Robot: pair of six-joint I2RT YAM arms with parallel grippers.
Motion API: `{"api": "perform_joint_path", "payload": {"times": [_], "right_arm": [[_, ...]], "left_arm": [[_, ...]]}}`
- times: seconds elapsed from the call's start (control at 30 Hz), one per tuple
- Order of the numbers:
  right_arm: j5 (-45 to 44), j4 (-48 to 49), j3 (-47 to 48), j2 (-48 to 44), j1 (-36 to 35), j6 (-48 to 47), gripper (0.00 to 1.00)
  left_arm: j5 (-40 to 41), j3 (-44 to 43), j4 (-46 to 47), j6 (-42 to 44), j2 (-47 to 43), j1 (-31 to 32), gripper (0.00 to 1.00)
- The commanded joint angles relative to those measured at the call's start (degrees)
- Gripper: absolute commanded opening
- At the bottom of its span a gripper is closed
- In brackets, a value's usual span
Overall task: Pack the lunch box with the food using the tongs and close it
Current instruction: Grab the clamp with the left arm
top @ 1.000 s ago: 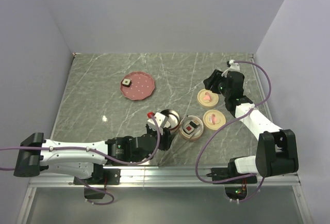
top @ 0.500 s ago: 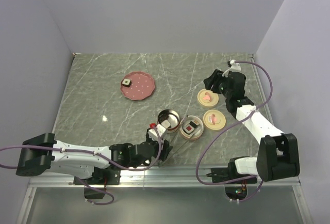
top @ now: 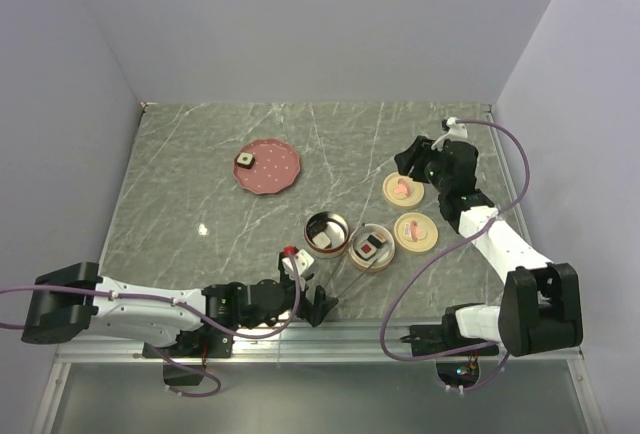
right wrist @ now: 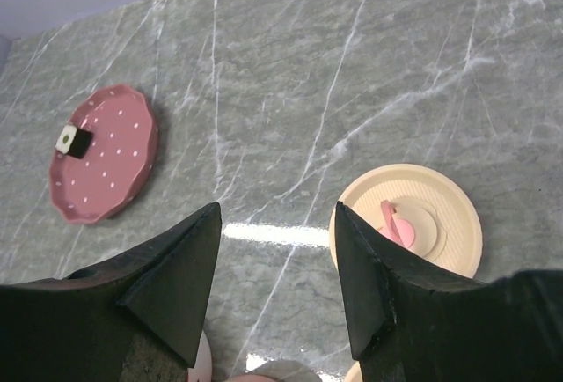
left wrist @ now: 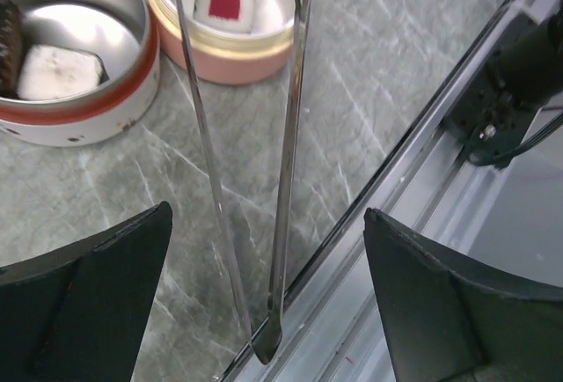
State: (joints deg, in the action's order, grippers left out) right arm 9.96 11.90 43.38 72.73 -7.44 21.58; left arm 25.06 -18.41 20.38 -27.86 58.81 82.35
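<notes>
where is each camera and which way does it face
top external: above, behind the bases, looking down at the table; both arms show.
left wrist: low at the near edge, facing tongs and two tins; own fingers.
right wrist: raised, facing plate and a lid; own fingers.
shared: top and right wrist both show the plate.

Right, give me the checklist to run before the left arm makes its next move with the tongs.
1. Left gripper open: ok.
2. Tongs free to grasp: ok. They lie flat on the table between its open jaws, ungripped.
3. Tong tips clear of the pink container: cannot tell. They run up to its rim.
4. All food packed: not ok. One piece sits on the plate.
5. Pink container and silver tin open for loading: ok. The far lid and near lid lie beside them.
6. Right gripper out of the way: ok. It is open and empty, up by the far lid.
</notes>
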Motion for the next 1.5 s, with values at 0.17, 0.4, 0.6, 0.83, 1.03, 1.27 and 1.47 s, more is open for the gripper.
{"api": "perform_joint_path", "payload": {"times": [0.17,0.4,0.6,0.83,1.03,1.27,1.47], "right_arm": [[0.68,1.63,-1.36,-3.56,0.59,-0.40,0.62],[1.12,1.81,-1.89,-4.61,0.59,-0.31,0.62],[1.12,1.90,-2.07,-4.70,0.50,-0.40,0.62],[1.38,2.25,-2.24,-4.53,0.59,-0.40,0.62],[1.03,2.25,-2.59,-5.23,0.50,-0.40,0.61],[1.03,2.51,-2.68,-5.14,0.59,-0.23,0.61],[1.20,2.86,-2.77,-4.97,0.59,-0.31,0.61]], "left_arm": [[-3.80,-0.39,7.30,2.02,7.54,0.36,0.98],[-1.51,-3.29,7.04,2.46,15.80,0.27,1.00],[-2.65,-4.26,9.85,3.07,20.82,-0.52,0.99],[-1.59,-5.93,8.89,2.90,25.12,-0.96,0.97],[0.95,-9.00,4.50,2.19,28.65,-1.14,0.80],[4.99,-8.39,0.63,0.70,24.61,-1.05,0.42],[10.17,-9.44,-6.48,-2.02,17.76,-0.08,0.34]]}}
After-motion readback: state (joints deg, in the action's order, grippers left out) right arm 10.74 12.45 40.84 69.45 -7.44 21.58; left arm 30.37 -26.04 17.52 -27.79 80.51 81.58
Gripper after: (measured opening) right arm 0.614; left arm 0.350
